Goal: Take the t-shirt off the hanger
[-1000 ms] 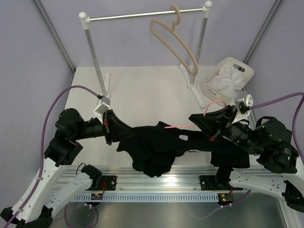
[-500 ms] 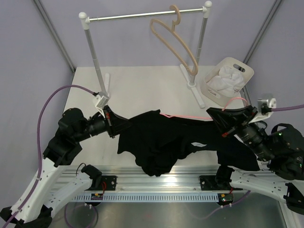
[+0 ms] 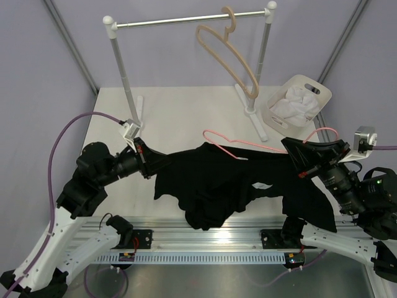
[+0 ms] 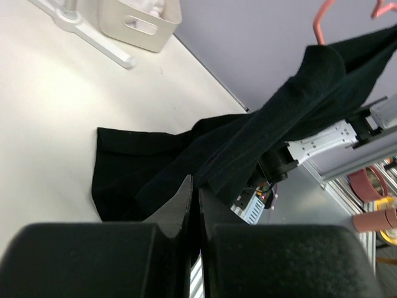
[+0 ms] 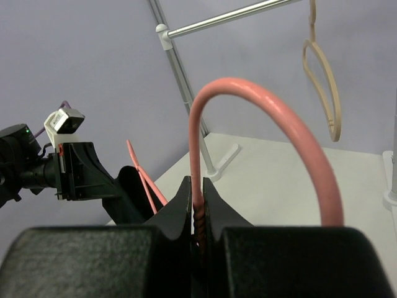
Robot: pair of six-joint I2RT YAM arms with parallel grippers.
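black t-shirt [image 3: 217, 180] sags bunched between left gripper [image 3: 161, 162] pinching it and right gripper [image 5: 197, 194] clamping pink hanger [image 5: 231, 85].

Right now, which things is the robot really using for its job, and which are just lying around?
For the job:
black t-shirt
pink hanger

Just lying about:
wooden hanger
clothes rail it hangs on
white basket
white cloth inside the basket
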